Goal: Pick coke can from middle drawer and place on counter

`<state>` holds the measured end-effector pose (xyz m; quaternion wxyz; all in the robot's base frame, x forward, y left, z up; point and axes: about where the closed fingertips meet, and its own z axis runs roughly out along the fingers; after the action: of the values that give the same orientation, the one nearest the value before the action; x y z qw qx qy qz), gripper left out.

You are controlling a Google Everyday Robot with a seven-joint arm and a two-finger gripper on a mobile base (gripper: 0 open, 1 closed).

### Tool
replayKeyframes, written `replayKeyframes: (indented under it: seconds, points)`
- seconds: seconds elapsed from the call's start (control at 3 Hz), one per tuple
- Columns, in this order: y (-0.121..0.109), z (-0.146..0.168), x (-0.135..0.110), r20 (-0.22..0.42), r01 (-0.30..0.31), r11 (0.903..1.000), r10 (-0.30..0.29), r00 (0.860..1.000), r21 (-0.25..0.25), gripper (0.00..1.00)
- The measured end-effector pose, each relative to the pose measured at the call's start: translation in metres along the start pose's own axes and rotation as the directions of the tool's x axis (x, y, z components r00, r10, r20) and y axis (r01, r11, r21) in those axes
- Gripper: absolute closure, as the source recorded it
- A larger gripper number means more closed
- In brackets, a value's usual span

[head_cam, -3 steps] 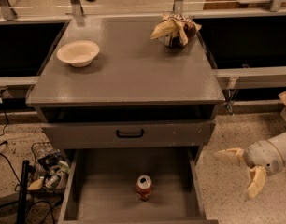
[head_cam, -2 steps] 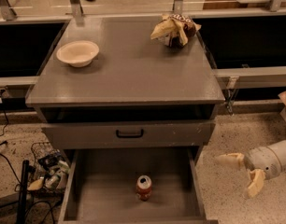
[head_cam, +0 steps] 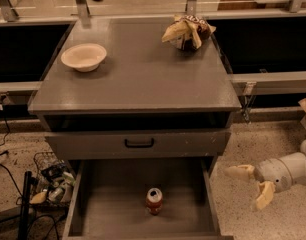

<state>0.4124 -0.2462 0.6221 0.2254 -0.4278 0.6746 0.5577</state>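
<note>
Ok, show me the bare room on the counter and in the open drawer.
The counter is bare across its middle and front, between the bowl at back left and the snack bag at back right; those corners are crowded. The middle drawer floor is free either side of the coke can. The pincer, open, hangs outside, right of the drawer.

I see a cream bowl [head_cam: 83, 57] up at the back left; a crumpled brown-and-yellow snack bag [head_cam: 187, 31] lies at the back right, well apart from it; lower down, a closed drawer front [head_cam: 83, 145] carries a black handle [head_cam: 139, 143]; a wire basket [head_cam: 52, 184] of clutter rests on the speckled floor [head_cam: 273, 134] at left; the gripper [head_cam: 253, 184] hangs low at right, fingers spread.
</note>
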Motion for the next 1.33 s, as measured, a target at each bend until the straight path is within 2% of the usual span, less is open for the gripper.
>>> replayKeyframes:
  seconds: [0.33, 0.67, 1.0, 1.33]
  points:
    - [-0.008, 0.020, -0.005, 0.024, 0.006, 0.9996, -0.005, 1.000, -0.028, 0.00]
    - [-0.006, 0.058, -0.018, 0.038, 0.037, 0.9947, -0.033, 0.999, -0.096, 0.00]
    - [-0.006, 0.061, -0.018, 0.039, 0.038, 0.9942, -0.034, 0.999, -0.100, 0.00]
    - [-0.008, 0.062, -0.015, 0.019, 0.050, 0.9976, -0.049, 0.999, -0.049, 0.00]
